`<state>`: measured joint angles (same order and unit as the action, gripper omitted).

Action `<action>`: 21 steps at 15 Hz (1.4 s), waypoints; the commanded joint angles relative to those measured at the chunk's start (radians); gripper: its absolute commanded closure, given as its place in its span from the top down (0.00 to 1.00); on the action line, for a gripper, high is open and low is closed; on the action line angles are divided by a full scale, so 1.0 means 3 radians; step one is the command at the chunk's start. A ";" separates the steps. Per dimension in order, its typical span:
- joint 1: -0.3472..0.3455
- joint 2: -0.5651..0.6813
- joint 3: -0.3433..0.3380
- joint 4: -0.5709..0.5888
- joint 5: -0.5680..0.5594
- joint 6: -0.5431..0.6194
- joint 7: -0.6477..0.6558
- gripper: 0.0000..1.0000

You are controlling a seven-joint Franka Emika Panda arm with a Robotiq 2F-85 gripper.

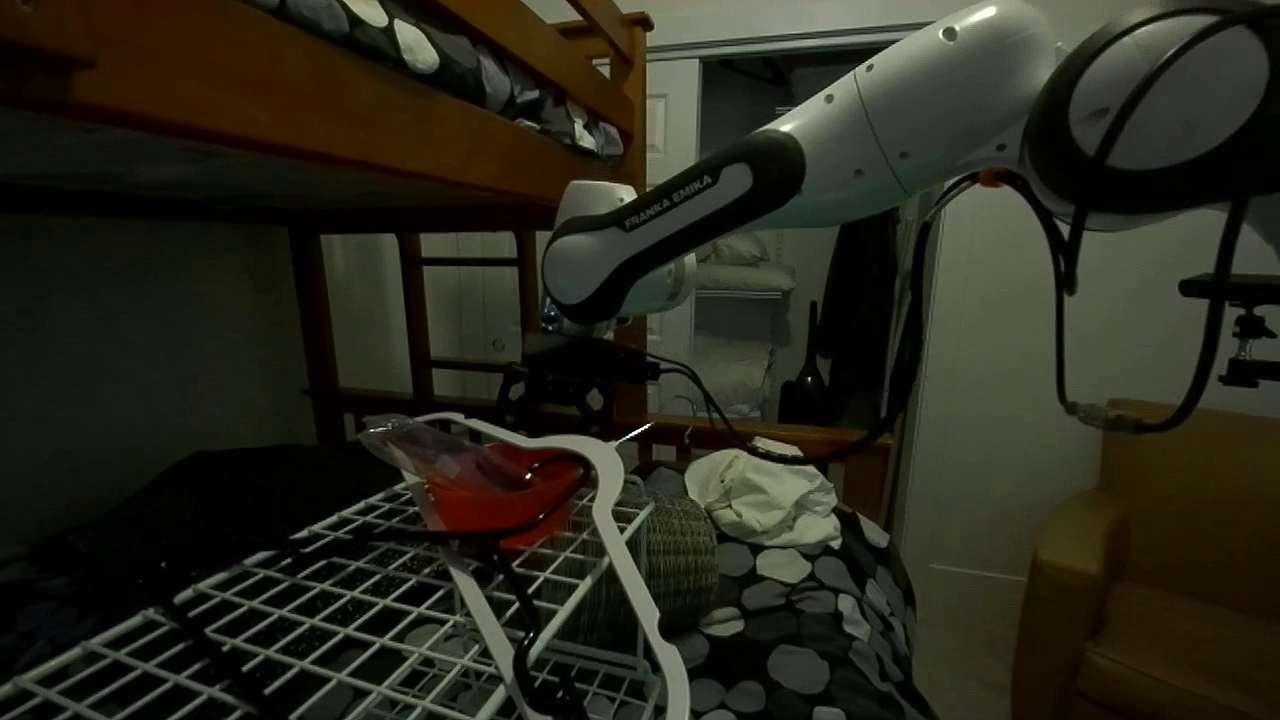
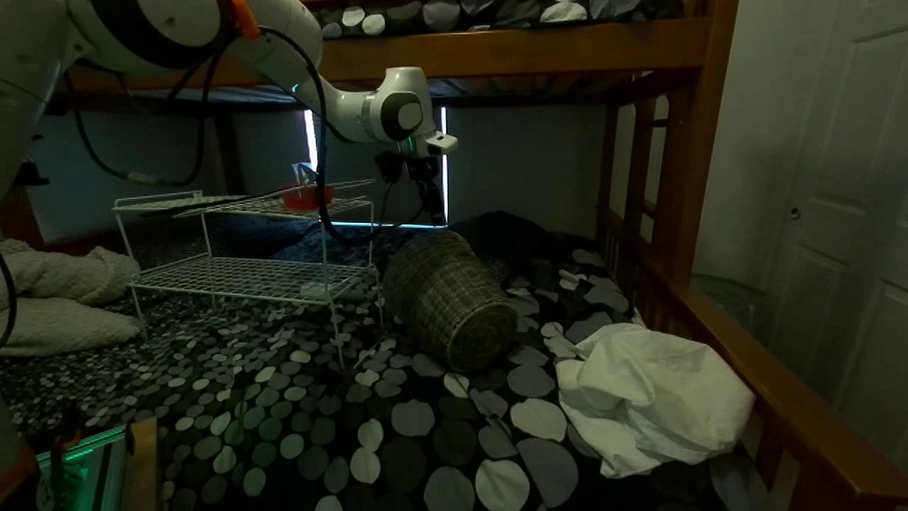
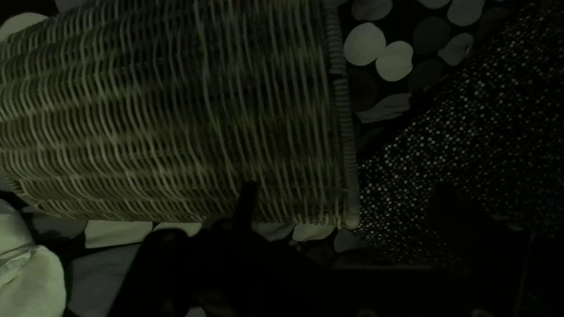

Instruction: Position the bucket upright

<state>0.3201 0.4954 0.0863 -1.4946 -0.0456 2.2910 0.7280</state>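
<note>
The bucket is a woven wicker basket (image 2: pixel 443 291) lying on its side on the bed. In that exterior view its closed round base faces the camera and its mouth points away. In an exterior view the basket (image 1: pixel 685 560) is partly hidden behind the wire rack. In the wrist view the basket (image 3: pixel 176 114) has its rim on the right side. My gripper (image 2: pixel 430 202) is above the basket's far, mouth end, and it also shows in an exterior view (image 1: pixel 555 402). In the wrist view the gripper's dark fingers (image 3: pixel 350 187) are wide apart with nothing held, one overlapping the basket's side, one past its rim.
A white two-tier wire rack (image 2: pixel 248 284) stands beside the basket, with a red container (image 2: pixel 303 199) and a white hanger (image 1: pixel 625 560) on top. White cloth (image 2: pixel 656 397) lies near the wooden bed rail (image 2: pixel 773 397). The upper bunk (image 2: pixel 511 57) hangs overhead.
</note>
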 commanded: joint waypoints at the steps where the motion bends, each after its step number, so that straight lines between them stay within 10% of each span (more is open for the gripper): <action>1: 0.0078 0.0335 -0.0014 0.0465 0.0034 -0.0316 0.0003 1.00; 10: 0.0258 0.0832 -0.0144 0.1084 -0.0116 -0.1007 0.0074 1.00; 21: 0.0629 0.1013 -0.0481 0.1500 -0.1178 -0.2521 -0.0182 1.00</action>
<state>0.4826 0.7776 -0.0205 -1.0666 -0.3165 1.6205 0.7156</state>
